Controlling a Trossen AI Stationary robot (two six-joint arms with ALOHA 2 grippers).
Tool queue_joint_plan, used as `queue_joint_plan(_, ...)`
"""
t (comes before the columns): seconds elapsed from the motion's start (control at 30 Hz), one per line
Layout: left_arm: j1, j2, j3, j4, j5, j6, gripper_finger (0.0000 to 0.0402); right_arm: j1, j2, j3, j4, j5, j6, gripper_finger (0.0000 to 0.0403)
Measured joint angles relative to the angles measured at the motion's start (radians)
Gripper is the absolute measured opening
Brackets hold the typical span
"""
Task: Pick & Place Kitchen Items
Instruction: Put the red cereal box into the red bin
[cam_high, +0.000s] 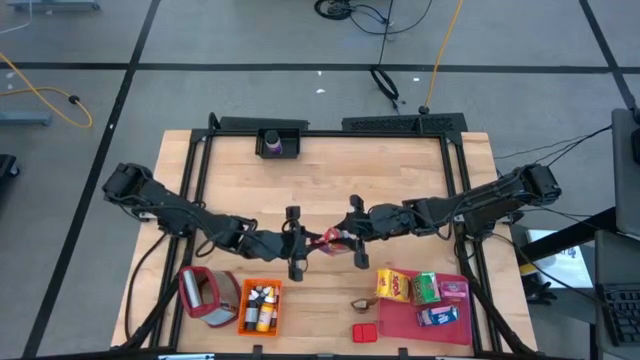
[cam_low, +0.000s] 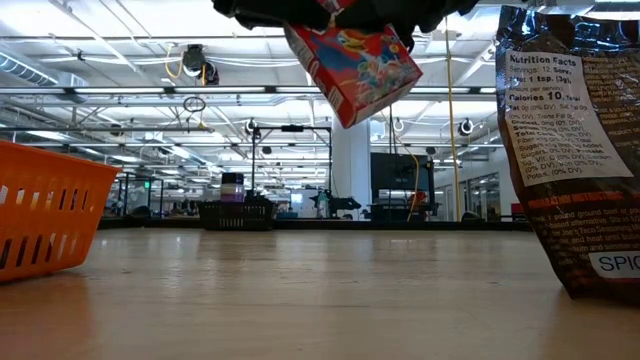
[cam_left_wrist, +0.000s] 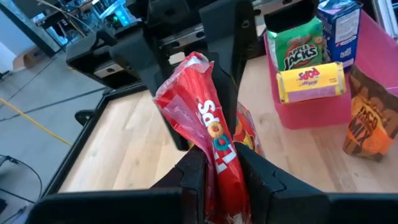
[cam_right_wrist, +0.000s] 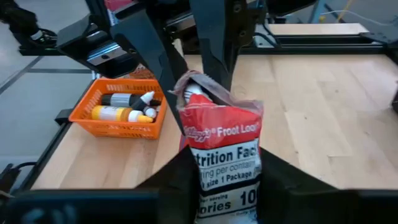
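I'm holding the red Froot Loops box (cam_high: 328, 240) in mid-air over the worktop (cam_high: 330, 170) centre, my left hand (cam_high: 296, 243) pinching 1 end. My right hand (cam_high: 354, 238) is at the other end, fingers either side of the box; grip I cannot tell. Around: orange crate (cam_high: 259, 306) with bottles (cam_right_wrist: 124, 107) near my left side, pink tray (cam_high: 428, 318) with Apple Jacks box (cam_left_wrist: 303, 48) and yellow box (cam_left_wrist: 310, 82) near my right. Low view is showing a brown spice pouch (cam_low: 580, 150) standing close, and the box tilted above the wood.
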Motion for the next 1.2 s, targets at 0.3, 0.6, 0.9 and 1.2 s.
queue_joint_plan(0.3, -0.001, -0.011, 0.001, -0.042, -0.033, -0.030, 0.0063, 0.007, 0.000, 0.000, 0.004, -0.037, -0.012, 0.0067)
queue_joint_plan(0.6, -0.007, -0.109, 0.001, -0.128, -0.030, -0.055, 0.0063, 0.018, -0.003, 0.005, 0.019, -0.021, -0.020, 0.0067)
queue_joint_plan(0.9, -0.004, -0.113, 0.003, -0.247, -0.025, -0.094, 0.0063, 0.018, -0.004, 0.002, 0.004, -0.032, -0.024, 0.0066)
queue_joint_plan(1.2, -0.005, -0.153, -0.002, -0.340, -0.092, -0.114, 0.0107, 0.037, -0.016, -0.002, -0.053, -0.071, -0.016, 0.0066)
